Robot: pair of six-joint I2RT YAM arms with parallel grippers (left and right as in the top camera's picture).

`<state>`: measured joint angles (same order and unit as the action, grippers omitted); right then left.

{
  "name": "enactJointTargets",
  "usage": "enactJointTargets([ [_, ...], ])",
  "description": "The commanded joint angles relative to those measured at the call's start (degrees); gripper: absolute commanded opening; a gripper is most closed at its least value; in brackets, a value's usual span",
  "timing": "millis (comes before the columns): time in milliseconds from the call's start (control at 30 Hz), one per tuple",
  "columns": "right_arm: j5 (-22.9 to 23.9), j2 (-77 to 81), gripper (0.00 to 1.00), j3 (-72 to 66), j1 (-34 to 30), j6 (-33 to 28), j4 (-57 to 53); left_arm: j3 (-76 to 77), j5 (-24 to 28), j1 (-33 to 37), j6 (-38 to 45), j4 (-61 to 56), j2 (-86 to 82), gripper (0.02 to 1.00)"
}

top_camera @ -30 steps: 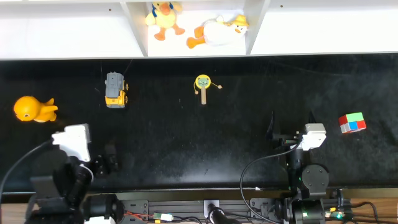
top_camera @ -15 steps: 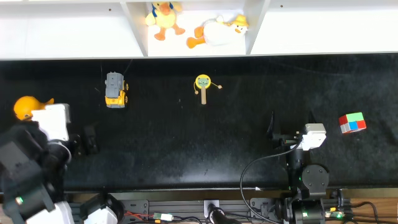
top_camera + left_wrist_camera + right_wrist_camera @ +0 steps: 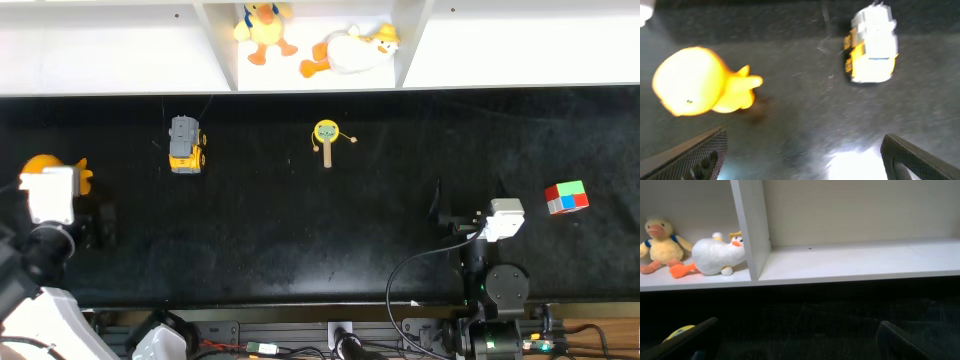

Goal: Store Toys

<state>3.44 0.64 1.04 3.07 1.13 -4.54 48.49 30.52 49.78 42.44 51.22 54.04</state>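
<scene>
Top view: your left wrist camera partly covers orange duck (image 3: pixel 42 161), far left of frame. Truck (image 3: pixel 185 143), rattle (image 3: pixel 326 135), cube (image 3: pixel 566 197) lie unobstructed.
Left wrist view: left gripper (image 3: pixel 800 165) jaws spread wide, empty; duck and truck blurred.
Right wrist view: right gripper (image 3: pixel 795 345) jaws spread, empty; rattle cut off at frame edge.

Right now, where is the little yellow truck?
In the top view the truck sits left of centre on the black table, between the orange duck and the round green toy.

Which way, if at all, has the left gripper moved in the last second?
Yes. The left gripper moved left in the top view, away from the toy truck, toward the orange duck.
</scene>
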Motion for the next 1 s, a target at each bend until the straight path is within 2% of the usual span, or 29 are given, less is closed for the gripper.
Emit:
enactJointTargets([
  [33,0.61,-0.39,0.993,-0.76,-0.11,0.17,0.33,1.18,1.84,5.95,11.69,0.98,0.7,0.996],
  [133,0.63,-0.39,0.996,-0.76,-0.11,0.17,0.31,1.18,3.3,7.76,14.88,0.96,2.32,0.996],
  [267,0.61,-0.39,0.996,-0.76,-0.11,0.17,0.33,1.18,4.09,8.83,14.75,0.11,4.79,0.998],
  [433,0.61,-0.39,0.996,-0.76,-0.11,0.17,0.33,1.18,11.02,12.09,14.73,-0.52,5.77,0.998],
  [600,0.61,-0.39,0.996,-0.76,-0.11,0.17,0.33,1.2,14.97,14.82,12.37,0.52,5.77,0.998],
  [833,0.61,-0.39,0.996,-0.76,-0.11,0.17,0.33,1.2,14.91,18.47,12.2,-3.15,8.24,0.998],
  [1000,0.61,-0.39,0.996,-0.76,-0.11,0.17,0.33,1.97,14.86,19.17,8.04,-9.84,15.52,0.996],
])
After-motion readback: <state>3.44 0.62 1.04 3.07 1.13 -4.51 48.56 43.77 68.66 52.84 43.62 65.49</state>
